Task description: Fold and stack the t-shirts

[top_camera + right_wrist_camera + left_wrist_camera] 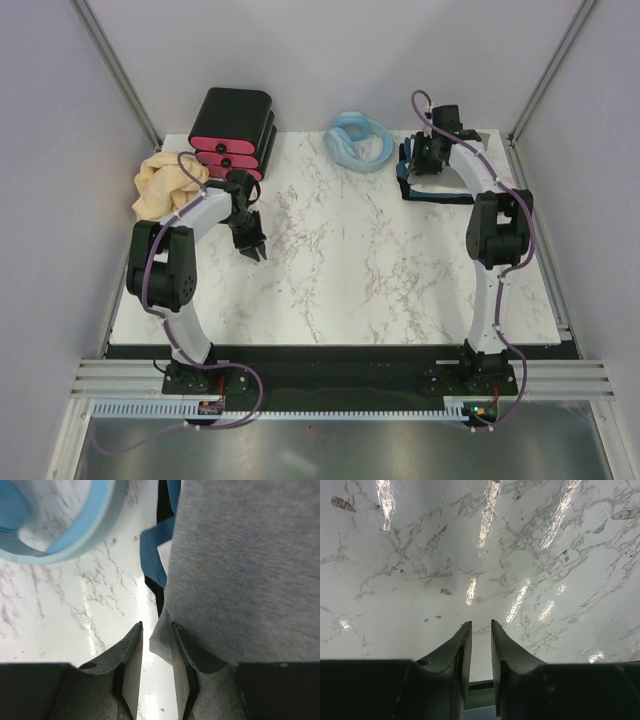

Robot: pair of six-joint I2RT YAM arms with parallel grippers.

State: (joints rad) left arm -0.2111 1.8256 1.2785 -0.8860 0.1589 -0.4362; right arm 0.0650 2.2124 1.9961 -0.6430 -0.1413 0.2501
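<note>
No writing, label, brand mark or number can be read in any view. The white marble-patterned bench, the black box with pink drawers and the heather-grey cloth t-shirt show only plain surfaces.

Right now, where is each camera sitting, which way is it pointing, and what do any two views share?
Top external: above and behind the bases, looking down on the marble table; the left arm and right arm show whole.
Left wrist: on the left arm, facing bare marble; the left tool shows, jaws apart.
Right wrist: on the right arm, facing a grey t-shirt and the light-blue headphones; the right tool shows.
Shared: top and right wrist both show the headphones.
</note>
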